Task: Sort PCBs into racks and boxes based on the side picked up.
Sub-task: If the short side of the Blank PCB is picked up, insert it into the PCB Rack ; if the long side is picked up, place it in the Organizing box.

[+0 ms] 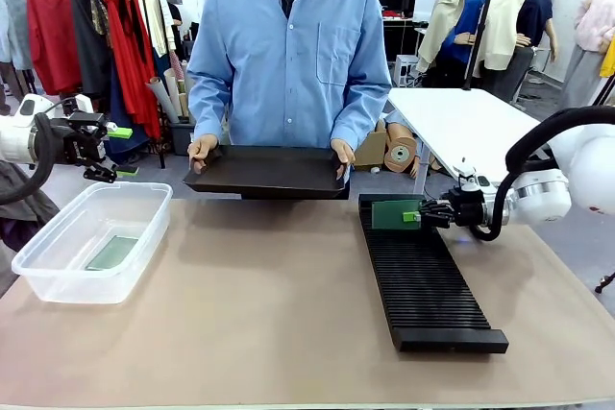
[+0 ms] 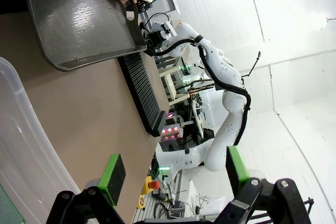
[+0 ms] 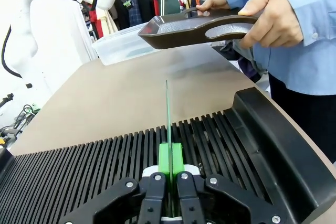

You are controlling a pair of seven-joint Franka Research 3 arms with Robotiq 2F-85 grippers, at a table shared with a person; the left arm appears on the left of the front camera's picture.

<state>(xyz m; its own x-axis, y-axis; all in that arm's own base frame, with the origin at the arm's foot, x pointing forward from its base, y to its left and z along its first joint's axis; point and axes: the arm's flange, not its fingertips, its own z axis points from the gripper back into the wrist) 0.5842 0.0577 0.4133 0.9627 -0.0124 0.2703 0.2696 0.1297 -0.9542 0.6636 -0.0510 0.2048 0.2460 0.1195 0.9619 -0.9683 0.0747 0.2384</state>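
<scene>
I am working across the table (image 1: 288,333) with a person (image 1: 288,45) at the far side, who holds a flat black tray (image 1: 264,172) up in both hands, beyond and above my right jaws. Directly below those jaws runs the long black rack (image 1: 423,280), its fine slots lying along my line of approach. Off by my left jaws sits the clear box (image 1: 58,280), with what looks like one PCB already lying flat on its bottom.

The step in hand, as I judge it, is seating a board in the rack. My right gripper (image 1: 420,214) is clamped tight on a green PCB (image 3: 167,114), which stands on edge between the pads and points straight ahead from the fingertips, over the slots at the rack's far end. I cannot tell whether its lower edge has entered a slot. Next I would want the board lined up with one slot, lowered until it stands by itself, then the jaws eased apart without tipping it.

My left gripper (image 2: 173,174) hangs with its jaws spread wide and nothing between them, the box rim just below.

I can read no brand, label or writing on any of this.
</scene>
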